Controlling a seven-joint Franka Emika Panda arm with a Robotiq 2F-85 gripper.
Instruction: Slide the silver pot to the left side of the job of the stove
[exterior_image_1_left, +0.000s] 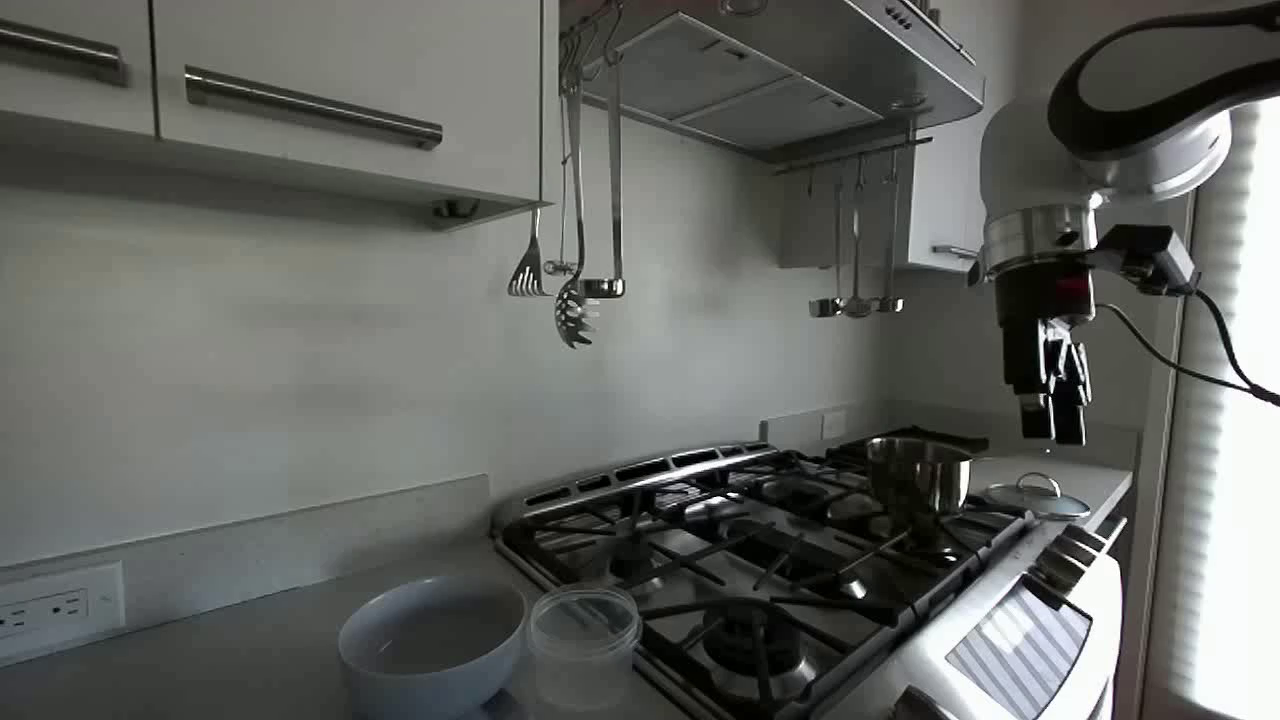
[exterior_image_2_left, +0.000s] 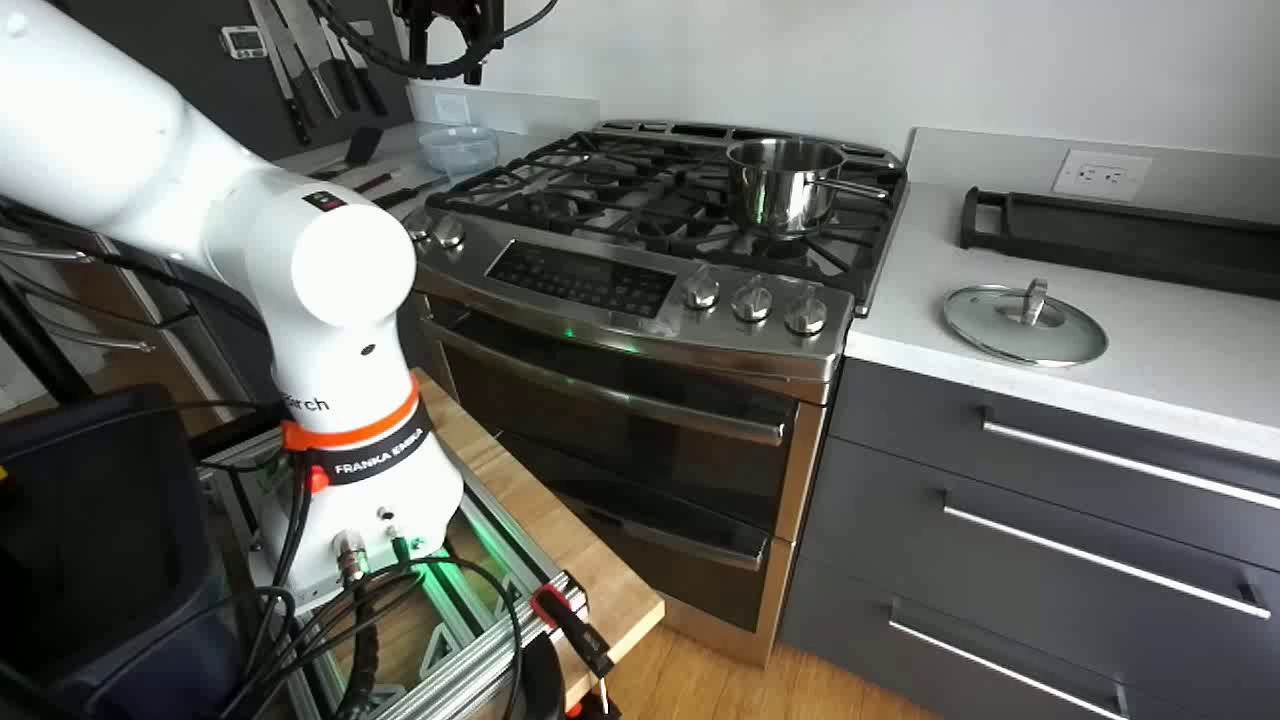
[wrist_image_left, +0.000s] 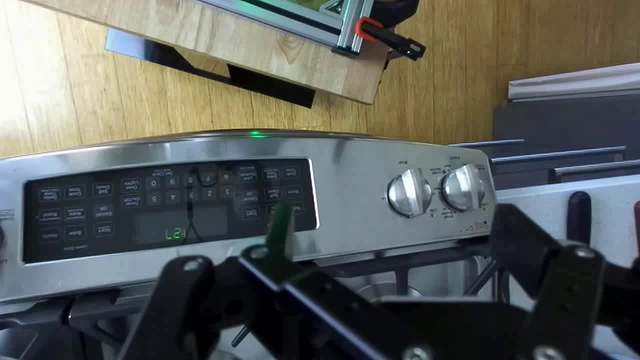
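Observation:
The silver pot, a shiny straight-sided cylinder, stands upright on the black grates in both exterior views (exterior_image_1_left: 920, 478) (exterior_image_2_left: 780, 200). In an exterior view it is on the right part of the stove (exterior_image_2_left: 745, 335), its long handle pointing right. The stove's steel front also shows in the wrist view (wrist_image_left: 352, 195); the pot does not. My gripper (exterior_image_1_left: 1053, 430) hangs fingers down, above and apart from the stove. It is partly cut off at the top of an exterior view (exterior_image_2_left: 450, 45). In the wrist view my gripper (wrist_image_left: 397, 232) is open, its fingers wide apart with nothing between them.
A glass lid (exterior_image_2_left: 1025, 325) and a black griddle tray (exterior_image_2_left: 1130, 240) lie on the counter beside the stove. A white bowl (exterior_image_1_left: 435, 650) and a clear container (exterior_image_1_left: 585, 650) stand at its opposite side. A range hood (exterior_image_1_left: 800, 60) and hanging utensils (exterior_image_1_left: 575, 310) are above.

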